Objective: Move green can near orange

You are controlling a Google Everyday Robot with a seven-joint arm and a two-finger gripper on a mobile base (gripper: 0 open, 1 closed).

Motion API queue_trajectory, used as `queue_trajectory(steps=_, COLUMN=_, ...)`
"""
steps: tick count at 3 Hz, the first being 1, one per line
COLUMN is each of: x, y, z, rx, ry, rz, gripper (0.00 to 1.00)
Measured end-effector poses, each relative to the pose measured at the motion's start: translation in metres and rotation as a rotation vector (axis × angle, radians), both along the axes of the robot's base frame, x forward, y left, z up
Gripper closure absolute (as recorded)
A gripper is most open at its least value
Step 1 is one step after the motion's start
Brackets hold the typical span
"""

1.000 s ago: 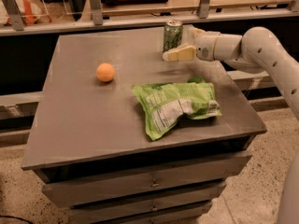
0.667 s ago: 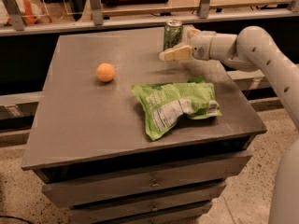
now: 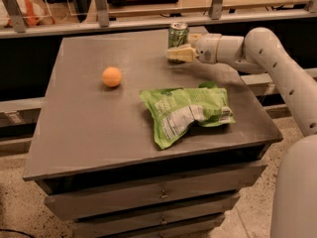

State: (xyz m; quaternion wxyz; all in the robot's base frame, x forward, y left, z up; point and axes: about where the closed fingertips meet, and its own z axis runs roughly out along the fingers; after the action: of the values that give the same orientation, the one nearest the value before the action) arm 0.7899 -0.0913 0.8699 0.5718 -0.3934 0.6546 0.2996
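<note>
The green can [image 3: 178, 33] stands upright at the far edge of the grey table [image 3: 94, 128], right of centre. The orange [image 3: 112, 77] rests on the table's left-middle part, well to the left of the can and nearer to me. My gripper [image 3: 180, 45] reaches in from the right on the white arm [image 3: 257, 43] and is open at the can. One pale finger [image 3: 179, 54] lies just in front of the can's base and the other shows at the can's right side. The can stands on the table.
A flat crinkled green chip bag [image 3: 185, 110] lies on the right half of the table, in front of the can and right of the orange. A railing with metal posts [image 3: 101, 6] runs behind the table. Drawers [image 3: 158, 195] are under the tabletop.
The gripper has moved slightly left, closing in around the can. The can has shifted slightly left; the orange and chip bag have not moved.
</note>
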Motion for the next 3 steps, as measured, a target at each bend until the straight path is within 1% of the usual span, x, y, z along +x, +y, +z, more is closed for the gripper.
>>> queue_trajectory(steps=1, x=0.003, y=0.005, z=-0.002, rx=-0.001, ry=0.004, rz=0.02, gripper=0.62)
queue_trajectory(steps=2, x=-0.014, y=0.006, z=0.012, rx=-0.023, ry=0.03, rz=0.077, gripper=0.87)
queue_trajectory(steps=3, x=-0.049, y=0.008, z=0.026, rx=-0.059, ry=0.046, rz=0.157, gripper=1.0)
